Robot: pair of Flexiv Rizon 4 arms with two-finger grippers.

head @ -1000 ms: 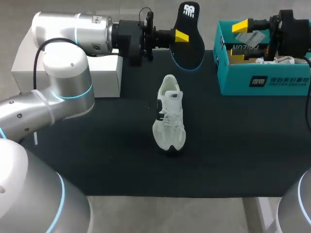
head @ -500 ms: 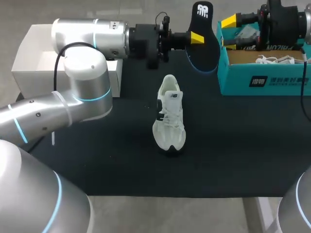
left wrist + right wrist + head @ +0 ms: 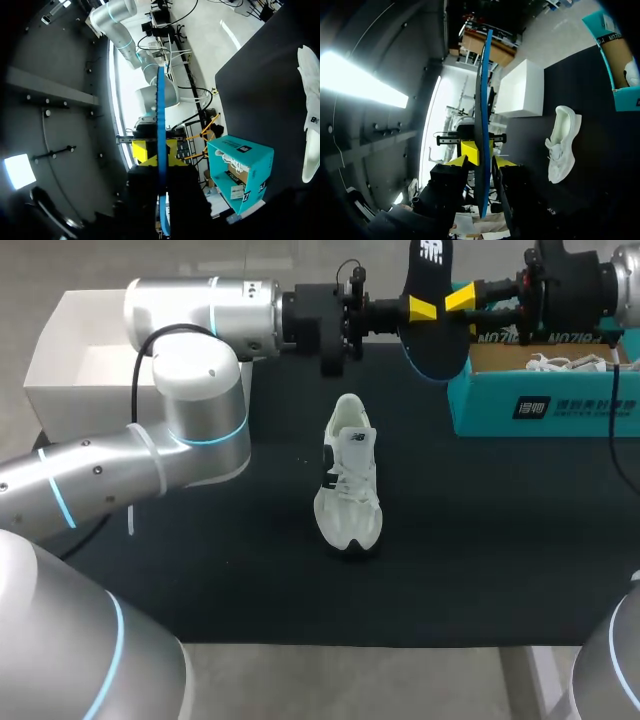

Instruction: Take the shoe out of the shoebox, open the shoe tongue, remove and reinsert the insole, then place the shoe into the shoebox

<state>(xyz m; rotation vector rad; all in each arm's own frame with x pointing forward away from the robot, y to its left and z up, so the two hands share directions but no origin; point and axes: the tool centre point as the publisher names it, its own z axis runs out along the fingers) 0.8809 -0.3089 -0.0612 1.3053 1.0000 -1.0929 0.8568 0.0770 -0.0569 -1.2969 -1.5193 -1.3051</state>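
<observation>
Insole [image 3: 435,345] upright, edge-on, above far side of worktop [image 3: 250,540], beside shoebox [image 3: 540,405]. Left end effector [image 3: 422,308] clamped on insole. Right end effector [image 3: 460,298] at insole's opposite face; gripping or not, cannot tell. Shoe [image 3: 349,478] mid-worktop, well apart from both.

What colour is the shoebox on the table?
The shoebox is teal outside and brown cardboard inside. The head view shows it best.

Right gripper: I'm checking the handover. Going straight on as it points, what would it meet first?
The insole. It is held upright and edge-on by the left gripper, right at the right gripper's tips. The left gripper sits just behind it, though depth is hard to judge.
</observation>
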